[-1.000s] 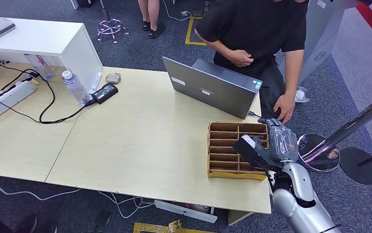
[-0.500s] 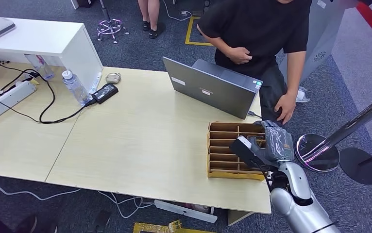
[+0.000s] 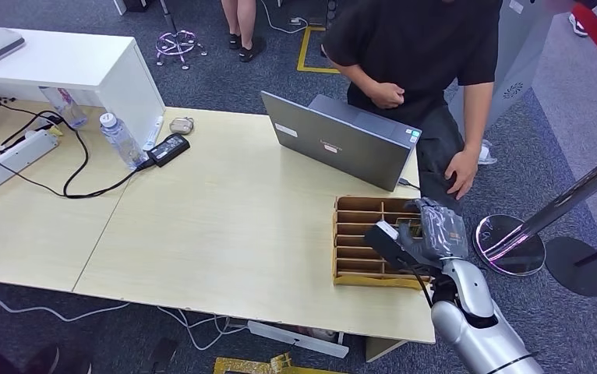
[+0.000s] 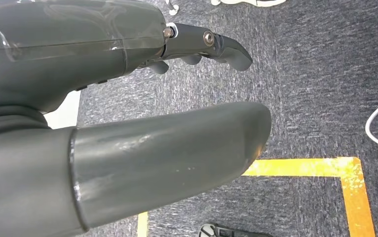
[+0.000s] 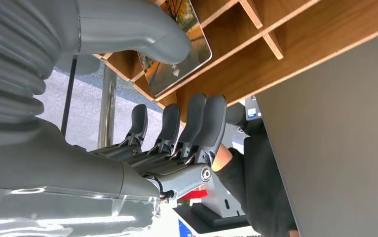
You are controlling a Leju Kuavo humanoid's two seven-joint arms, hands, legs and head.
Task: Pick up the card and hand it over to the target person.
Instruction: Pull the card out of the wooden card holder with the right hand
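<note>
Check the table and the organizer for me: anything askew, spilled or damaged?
No: both water bottles by the white box stand upright. Nothing spilled. The wooden organizer sits square; the right hand is at it.

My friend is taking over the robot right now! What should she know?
Right hand: over the wooden card box at the table's right end, thumb resting on the card, fingers spread outside the box. Not gripped yet.
Left hand: hanging over the carpet, holding nothing.
Card: standing in a slot of the box.
Person: sitting at the laptop, just past the box.
Done: reach to the card.
Left: grip it, lift it out, hand it over.
</note>
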